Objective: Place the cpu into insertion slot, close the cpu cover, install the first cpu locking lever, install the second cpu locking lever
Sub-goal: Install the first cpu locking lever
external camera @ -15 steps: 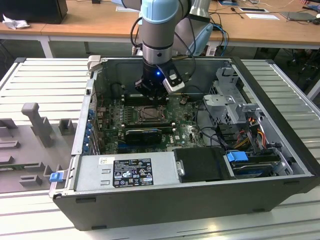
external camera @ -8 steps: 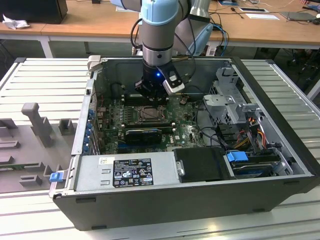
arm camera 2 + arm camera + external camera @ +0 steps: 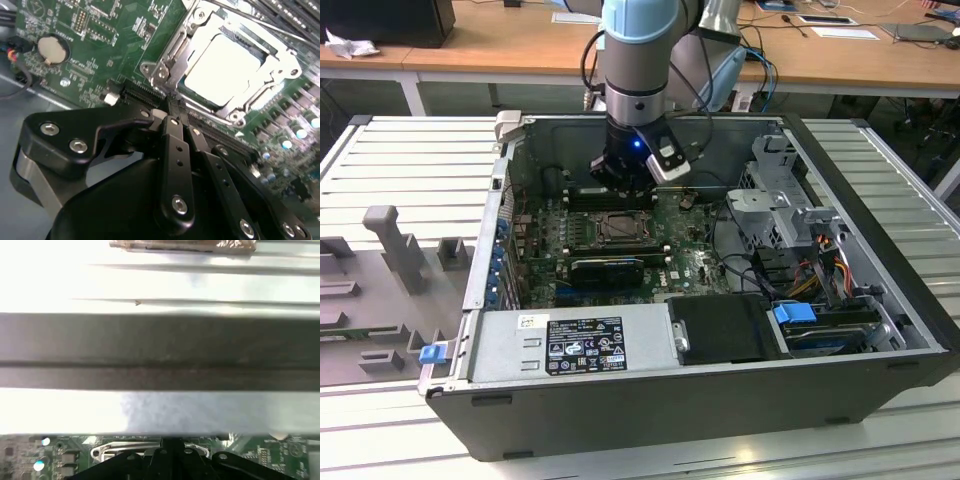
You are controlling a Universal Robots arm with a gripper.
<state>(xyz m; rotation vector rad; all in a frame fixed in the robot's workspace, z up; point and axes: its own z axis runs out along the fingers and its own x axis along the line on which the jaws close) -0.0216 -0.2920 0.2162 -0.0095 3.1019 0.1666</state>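
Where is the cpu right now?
In the second wrist view the cpu sits in the insertion slot on the green board, framed by the cpu cover, just beyond the gripper.

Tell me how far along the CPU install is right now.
Done: the cpu sits in the insertion slot, with the cpu cover closed flat over it. In hand: nothing; the gripper is poised at the socket's edge, fingers together. Left: whether either locking lever is latched cannot be told from these views.

Cpu (image 3: 222, 67) pale matt metal; cpu cover (image 3: 280, 55) shiny steel
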